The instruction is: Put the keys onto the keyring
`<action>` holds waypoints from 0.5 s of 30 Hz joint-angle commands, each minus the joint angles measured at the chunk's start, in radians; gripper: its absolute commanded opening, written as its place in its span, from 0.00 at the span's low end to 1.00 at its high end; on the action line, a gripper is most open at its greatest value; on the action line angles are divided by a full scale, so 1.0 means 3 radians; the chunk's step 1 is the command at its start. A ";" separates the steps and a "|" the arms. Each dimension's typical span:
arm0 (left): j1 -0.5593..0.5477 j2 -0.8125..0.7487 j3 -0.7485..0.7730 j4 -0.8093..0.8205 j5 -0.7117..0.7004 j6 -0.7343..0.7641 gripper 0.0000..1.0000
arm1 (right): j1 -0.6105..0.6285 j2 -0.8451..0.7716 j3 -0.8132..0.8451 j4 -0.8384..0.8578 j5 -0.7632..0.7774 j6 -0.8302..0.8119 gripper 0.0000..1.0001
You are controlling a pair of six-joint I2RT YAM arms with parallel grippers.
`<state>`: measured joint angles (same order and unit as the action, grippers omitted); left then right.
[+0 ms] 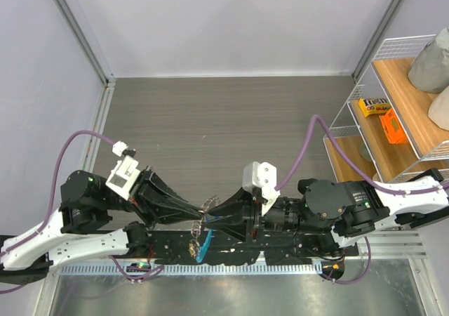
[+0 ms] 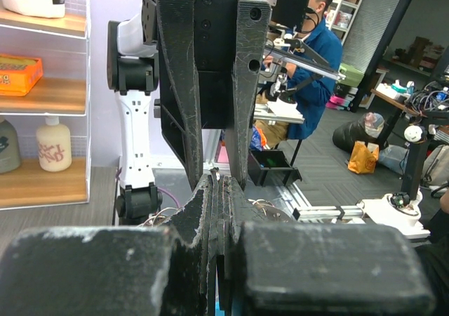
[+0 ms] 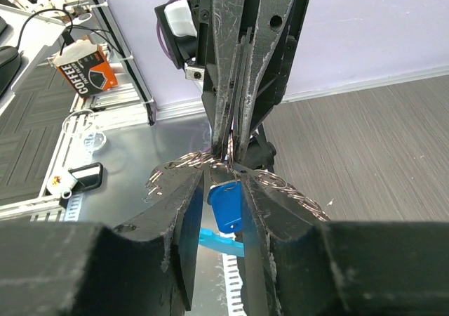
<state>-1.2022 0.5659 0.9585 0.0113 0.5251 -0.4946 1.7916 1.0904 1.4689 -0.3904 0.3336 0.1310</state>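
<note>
The large thin silvery twisted-wire keyring [image 3: 287, 189], with a light-blue curved plastic band [image 3: 219, 240] hanging beneath it, is held in the air above the near edge of the grey wood-grain desk [image 1: 231, 133]. A small blue-headed metal key [image 3: 226, 203] sits at the loop, between the open right tool [image 3: 223, 179] fingers. Tip to tip with it, the left tool [image 3: 235, 144] is closed on the keyring's wire.

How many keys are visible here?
1: a blue-headed key between the fingers of the right gripper, beside the keyring. Others may be hidden.
</note>
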 commanded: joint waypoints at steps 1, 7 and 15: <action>-0.0001 -0.0035 0.0021 0.0310 0.0014 -0.0029 0.00 | -0.0005 0.0062 0.0181 0.0069 -0.0028 -0.0069 0.33; -0.0001 -0.0030 0.0021 0.0315 0.0019 -0.0034 0.00 | -0.0005 0.0098 0.0202 0.0100 -0.0002 -0.0089 0.27; 0.0004 -0.0046 0.0006 0.0290 0.0014 -0.0018 0.00 | -0.0005 0.0108 0.0227 0.0110 -0.0008 -0.0120 0.18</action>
<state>-1.2022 0.5644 0.9585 0.0124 0.5323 -0.4953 1.7912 1.1221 1.4937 -0.3901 0.3344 0.1078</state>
